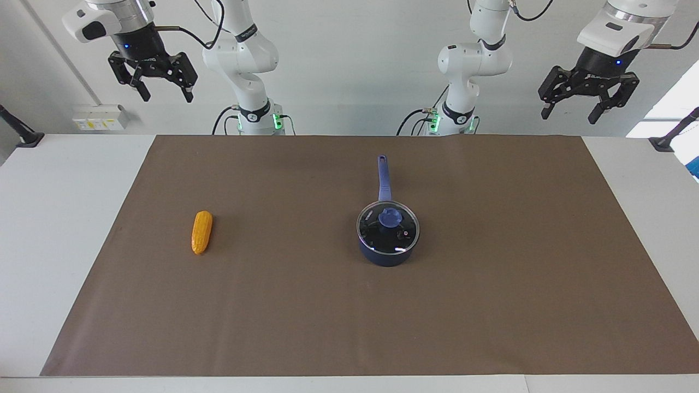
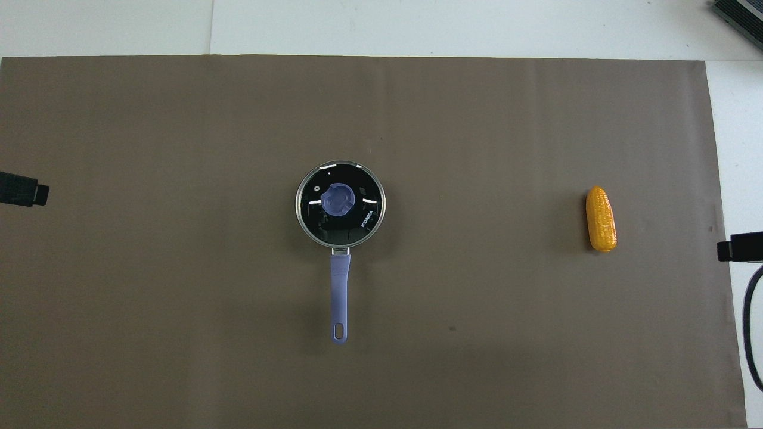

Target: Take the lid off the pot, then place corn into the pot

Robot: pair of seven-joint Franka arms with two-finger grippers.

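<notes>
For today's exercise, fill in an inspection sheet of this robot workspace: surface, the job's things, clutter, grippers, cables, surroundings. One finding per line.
Surface: brown mat spread over a white table.
Pot: stands mid-mat, its handle pointing toward the robots.
Lid: seated on the pot, blue knob up.
Corn: lies flat on the mat toward the right arm's end, apart from the pot.
Clutter: nothing seen.
Left gripper: open, empty, raised high at its own end of the table.
Right gripper: open, empty, raised high at its own end of the table.
Cables: black cable loops at the overhead view's edge.
Surroundings: white wall, socket box.
</notes>
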